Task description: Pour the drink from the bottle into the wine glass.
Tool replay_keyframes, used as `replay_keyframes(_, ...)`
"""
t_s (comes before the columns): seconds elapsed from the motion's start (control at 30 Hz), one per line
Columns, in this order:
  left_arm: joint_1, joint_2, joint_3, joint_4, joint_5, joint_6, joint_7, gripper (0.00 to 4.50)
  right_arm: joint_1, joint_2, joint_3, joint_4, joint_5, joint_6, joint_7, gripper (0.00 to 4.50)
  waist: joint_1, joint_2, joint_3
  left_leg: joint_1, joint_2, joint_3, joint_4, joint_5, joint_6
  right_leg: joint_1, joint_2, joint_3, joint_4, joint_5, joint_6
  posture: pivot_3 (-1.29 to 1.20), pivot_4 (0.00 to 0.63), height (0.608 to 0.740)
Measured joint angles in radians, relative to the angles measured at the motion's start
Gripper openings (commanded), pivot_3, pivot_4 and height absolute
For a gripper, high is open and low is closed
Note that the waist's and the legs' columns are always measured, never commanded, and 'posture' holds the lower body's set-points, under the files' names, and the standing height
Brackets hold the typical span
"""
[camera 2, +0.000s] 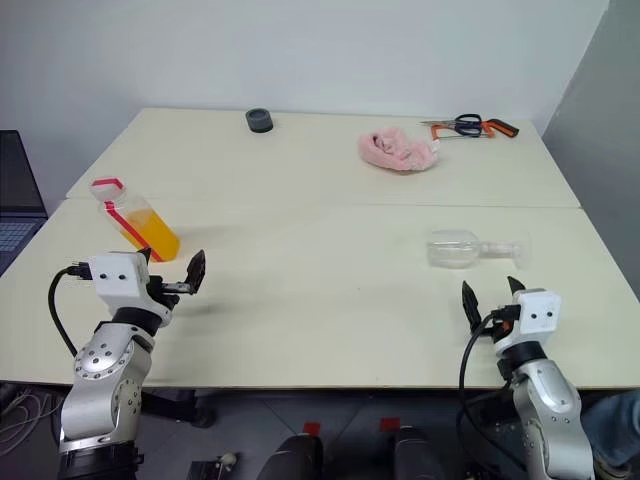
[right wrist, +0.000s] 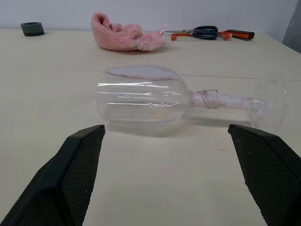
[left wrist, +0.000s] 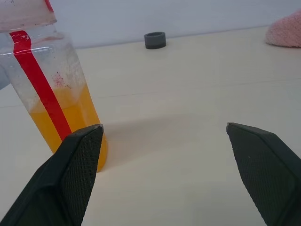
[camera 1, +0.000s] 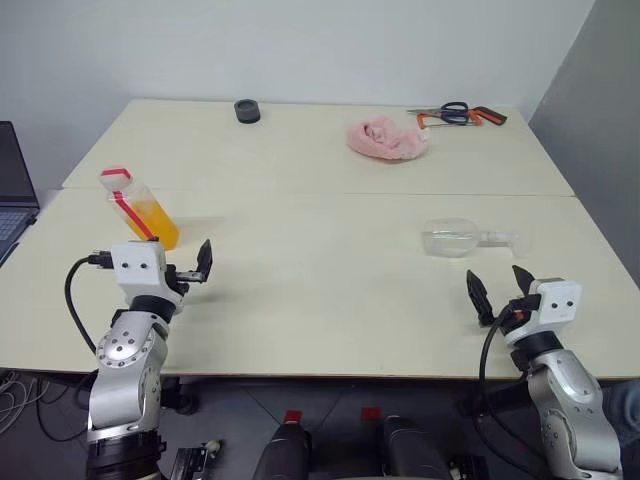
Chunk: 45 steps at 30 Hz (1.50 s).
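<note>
Pale tabletop (camera 1: 320,290) ahead of me: the wine glass (camera 1: 455,238) lies on its side near my right gripper (camera 1: 500,287), whose fingers are spread and empty. My left gripper (camera 1: 190,268), also spread wide, sits just beside the bottle (camera 1: 140,209), which is part full of orange drink (left wrist: 70,122). I judge the glass must be stood upright first, so I'd close gently around its stem, then tip it onto its foot.
</note>
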Motion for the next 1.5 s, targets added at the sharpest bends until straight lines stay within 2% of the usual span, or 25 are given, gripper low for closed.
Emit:
replay_keyframes(0.5,0.015,0.000,-0.001,0.000,0.029,-0.010,0.027,4.48,0.005,0.000,0.006,-0.001,-0.001,0.000,0.007,4.50,0.000,0.000,0.000,0.000,0.000,0.000,0.000,0.000,0.000,0.000,0.000,0.000,0.000,0.000,0.000,0.00,0.150,0.740)
replay_keyframes(0.7,-0.002,-0.009,0.046,0.025,0.024,-0.040,0.048,4.48,0.005,-0.006,0.024,-0.001,-0.001,-0.003,0.031,4.50,0.000,0.000,0.000,0.000,0.000,0.000,0.000,0.000,0.000,0.000,0.000,0.000,0.000,0.000,0.000,0.00,0.150,0.740)
replay_keyframes(1.0,0.005,-0.015,0.030,0.035,0.023,-0.041,0.016,4.48,-0.009,-0.081,0.108,-0.033,-0.006,0.001,0.143,4.50,-0.001,0.000,0.000,0.000,0.000,0.000,0.000,0.000,0.000,0.000,0.000,0.000,0.000,0.000,0.000,0.00,0.150,0.740)
replay_keyframes(1.17,-0.008,-0.010,0.039,0.051,0.000,-0.005,0.018,4.48,-0.127,-0.147,0.177,-0.140,0.106,0.159,0.236,4.50,-0.001,0.000,0.000,0.000,0.000,-0.001,0.000,0.000,0.000,0.000,0.000,-0.001,0.000,0.000,0.000,0.00,0.150,0.740)
replay_keyframes(1.37,-0.074,0.082,0.089,0.125,-0.028,0.044,-0.009,4.48,-0.239,-0.213,0.243,-0.203,0.213,0.348,0.300,4.50,0.000,0.000,0.000,-0.001,0.000,-0.001,0.000,0.000,0.000,0.000,0.000,-0.002,-0.001,0.000,0.000,0.00,0.150,0.740)
replay_keyframes(1.5,-0.103,0.102,0.118,0.167,-0.028,0.046,-0.009,4.48,-0.287,-0.251,0.262,-0.208,0.269,0.443,0.347,4.50,0.000,0.000,0.000,-0.001,0.000,-0.001,0.000,0.000,0.000,0.000,0.000,-0.001,-0.001,0.000,0.000,0.00,0.150,0.740)
